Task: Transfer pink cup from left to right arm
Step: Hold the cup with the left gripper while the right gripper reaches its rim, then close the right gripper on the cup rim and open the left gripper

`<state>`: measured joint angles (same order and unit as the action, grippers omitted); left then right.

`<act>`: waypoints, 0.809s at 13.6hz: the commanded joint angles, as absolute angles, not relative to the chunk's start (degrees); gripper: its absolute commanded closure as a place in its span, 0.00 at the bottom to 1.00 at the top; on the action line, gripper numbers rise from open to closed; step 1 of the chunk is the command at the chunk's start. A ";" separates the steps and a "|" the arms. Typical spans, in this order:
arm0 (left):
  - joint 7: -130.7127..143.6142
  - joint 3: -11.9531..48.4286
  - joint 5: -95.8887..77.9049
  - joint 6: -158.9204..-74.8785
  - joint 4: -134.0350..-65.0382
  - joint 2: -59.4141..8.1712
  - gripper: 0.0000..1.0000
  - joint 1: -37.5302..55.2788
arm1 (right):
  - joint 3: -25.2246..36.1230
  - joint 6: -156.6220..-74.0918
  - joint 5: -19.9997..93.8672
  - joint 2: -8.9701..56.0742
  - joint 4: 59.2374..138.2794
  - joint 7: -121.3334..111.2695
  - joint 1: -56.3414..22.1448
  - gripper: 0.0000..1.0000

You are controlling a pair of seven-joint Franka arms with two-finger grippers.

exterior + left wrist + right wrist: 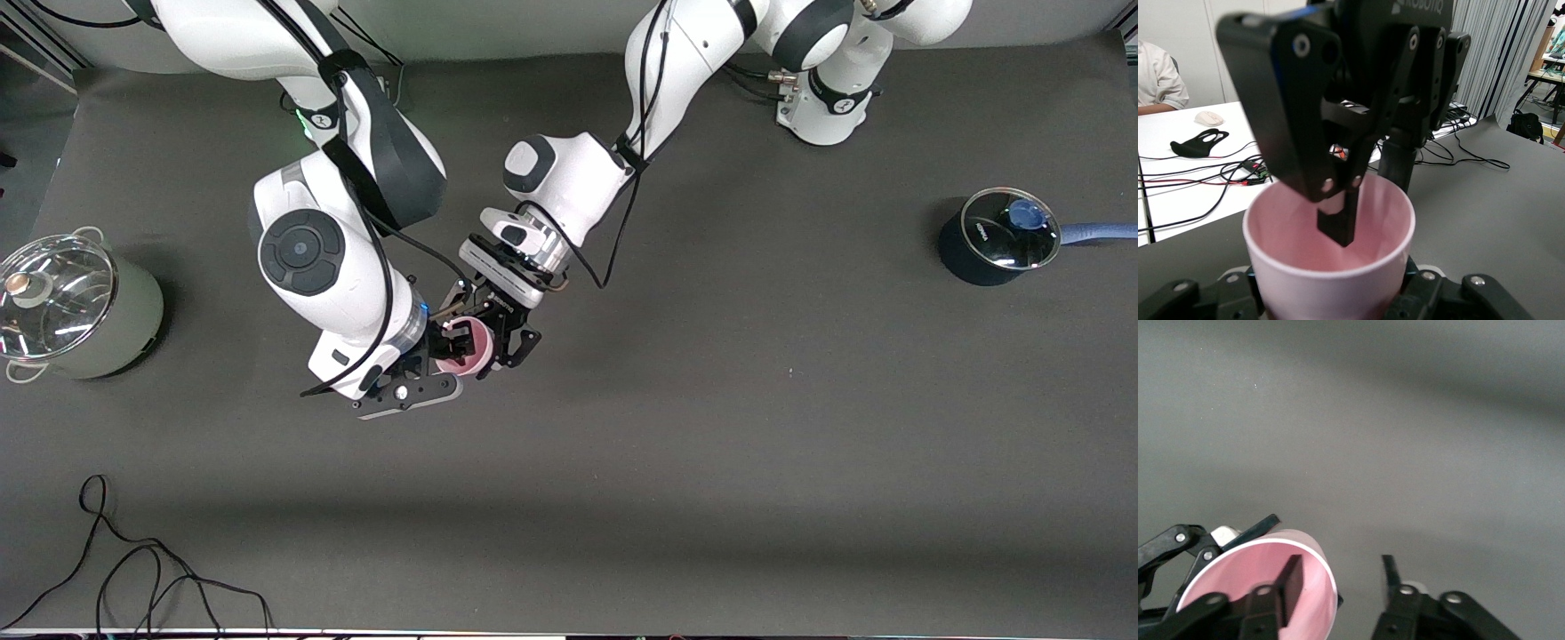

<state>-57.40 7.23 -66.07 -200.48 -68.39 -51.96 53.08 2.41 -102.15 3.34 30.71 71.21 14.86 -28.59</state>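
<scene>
The pink cup (pixel 468 351) is held off the table, gripped round its body by my left gripper (pixel 493 342), which is shut on it. In the left wrist view the cup (pixel 1331 267) fills the bottom, with my left gripper (pixel 1331 297) clamped on both sides of it. My right gripper (pixel 444 342) is open and straddles the cup's wall. In the right wrist view one finger (pixel 1290 581) is inside the cup (pixel 1318 587) and the other stands outside, with a wide gap around my right gripper (pixel 1338 577). The left wrist view shows it too (pixel 1371 193).
A grey-green pot with a glass lid (pixel 76 307) stands at the right arm's end of the table. A dark saucepan with a glass lid and blue handle (pixel 996 238) stands toward the left arm's end. A loose black cable (pixel 133 569) lies near the front edge.
</scene>
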 commanded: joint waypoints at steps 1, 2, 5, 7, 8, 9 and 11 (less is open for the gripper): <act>-56.87 6.24 -66.97 -200.83 -67.41 -52.21 1.00 53.96 | 2.64 -102.04 3.96 29.10 71.72 15.56 -28.74 0.80; -56.87 6.24 -66.97 -200.83 -67.41 -52.21 1.00 53.96 | 2.64 -101.95 3.96 28.92 71.81 15.56 -28.65 0.86; -56.87 6.24 -66.97 -200.83 -67.41 -52.21 1.00 53.96 | 2.72 -100.81 3.96 28.92 71.63 15.38 -28.65 1.00; -56.87 6.24 -66.97 -200.83 -67.24 -52.21 1.00 53.88 | 2.72 -100.90 3.96 28.92 71.63 15.55 -28.65 1.00; -56.87 6.33 -67.06 -200.83 -67.24 -52.21 1.00 53.79 | 2.81 -100.90 3.96 28.92 71.63 15.47 -28.57 1.00; -56.87 6.24 -66.97 -200.83 -67.24 -52.21 0.87 53.79 | 2.81 -100.90 3.96 28.92 71.54 15.47 -28.56 1.00; -56.87 5.89 -66.80 -200.83 -67.24 -52.12 0.00 53.79 | 2.99 -100.72 3.96 28.65 71.46 15.47 -28.56 1.00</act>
